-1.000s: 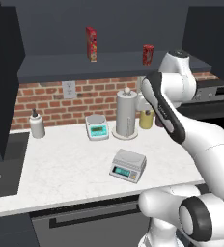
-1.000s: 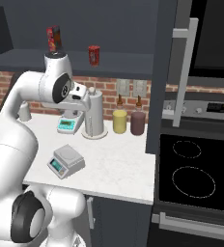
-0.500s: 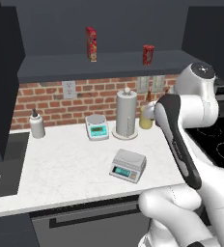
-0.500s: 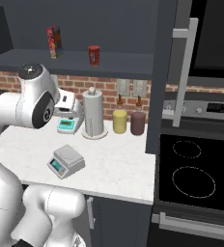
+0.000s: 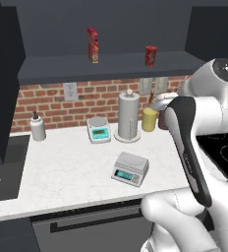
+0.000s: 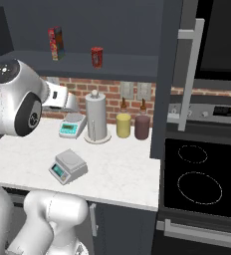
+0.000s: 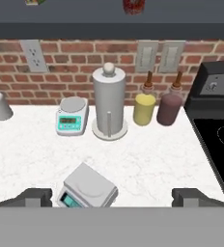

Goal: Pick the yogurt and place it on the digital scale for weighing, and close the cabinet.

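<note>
The small dark-red yogurt cup with a brighter red top stands upright on the open shelf of the dark charcoal-blue wall cabinet, toward the right end of that shelf and well apart from the taller narrow red printed box to its left. It is not yet picked.

Below it, on the white marbled table, the low grey-silver rectangular digital scale with the teal display sits near the front edge, its platform bare. Behind it, against the brick wall, stand the white scale with a round platter, the white paper towel roll on its stand, a yellow bottle and a dark maroon bottle.

The end effector is released, its two dark fingertips spread wide with nothing between them. In the hand view it looks out low over the table at the grey scale, while the yogurt shows only as a red base at the very top edge. So the cup lies well above and beyond the end effector, with its long axis vertical; the coming move probably calls for a rise to shelf height and a level approach from the front. The cabinet door stands open at the right.
</note>
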